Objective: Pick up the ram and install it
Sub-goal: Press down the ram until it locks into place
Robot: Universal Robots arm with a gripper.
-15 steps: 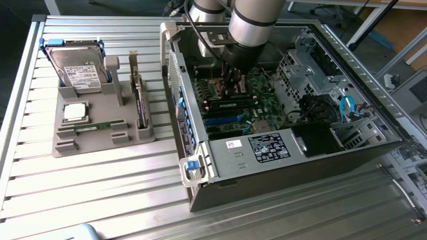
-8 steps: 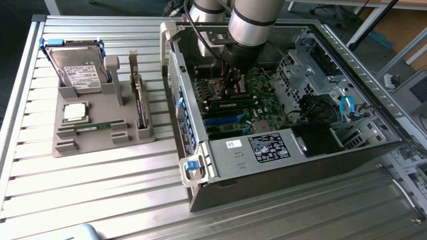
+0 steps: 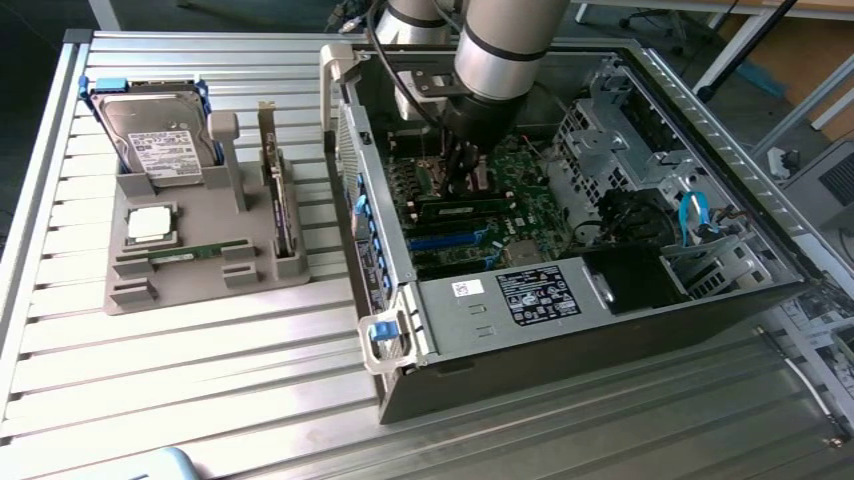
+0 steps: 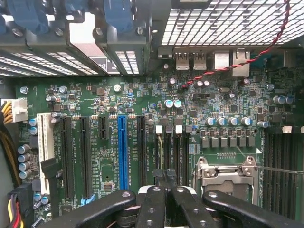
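Inside the open computer case (image 3: 400, 330), the gripper (image 3: 461, 175) hangs closed above the green motherboard (image 4: 109, 102), pinching nothing visible. Beside it in the case, the ram (image 3: 461, 210) stands upright, seemingly seated in its slot.

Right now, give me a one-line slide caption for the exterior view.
Robot arm's shut hand reaches into the open computer case above the motherboard; a ram stick sits in the gray parts holder.

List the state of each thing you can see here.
Gripper: shut, inside the computer case, above the motherboard.
Computer case: side open.
RAM stick: lying in the grey tray.
Hard drive: propped in the tray.
CPU socket: unlatched.
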